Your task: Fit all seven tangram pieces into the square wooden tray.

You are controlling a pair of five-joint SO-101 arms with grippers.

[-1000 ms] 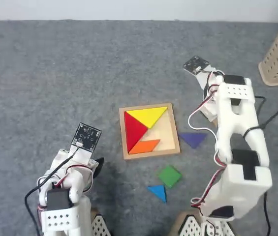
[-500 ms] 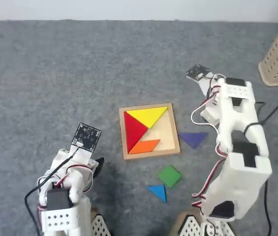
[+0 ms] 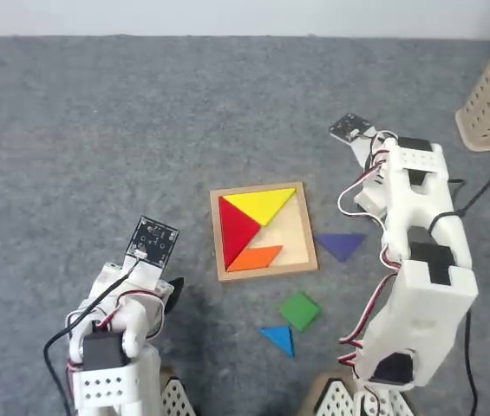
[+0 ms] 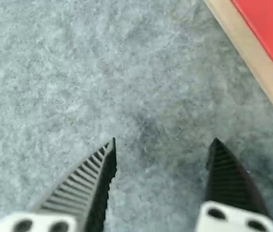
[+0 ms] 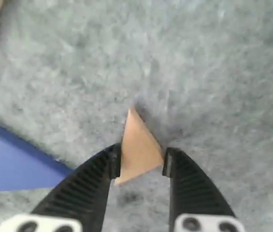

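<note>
In the high view the right arm (image 3: 418,217) covers its own jaws and the tan triangle (image 5: 137,147). The wooden tray (image 4: 252,48) and red piece (image 4: 271,24) are cut by the left wrist view's edge, the purple triangle (image 5: 15,162) by the right one's.

1. Tray (image 3: 295,241): pale plain wood.
2. Inside the tray: yellow triangle (image 3: 260,204), red triangle (image 3: 236,230), orange parallelogram (image 3: 254,257).
3. Outside the tray: purple triangle (image 3: 341,245), green square (image 3: 298,309), blue triangle (image 3: 278,337).
4. Tan triangle (image 5: 137,150): plain, unpainted.
5. Right gripper (image 5: 141,152): black, ridged.
6. Mat (image 3: 97,130): mottled grey.
</note>
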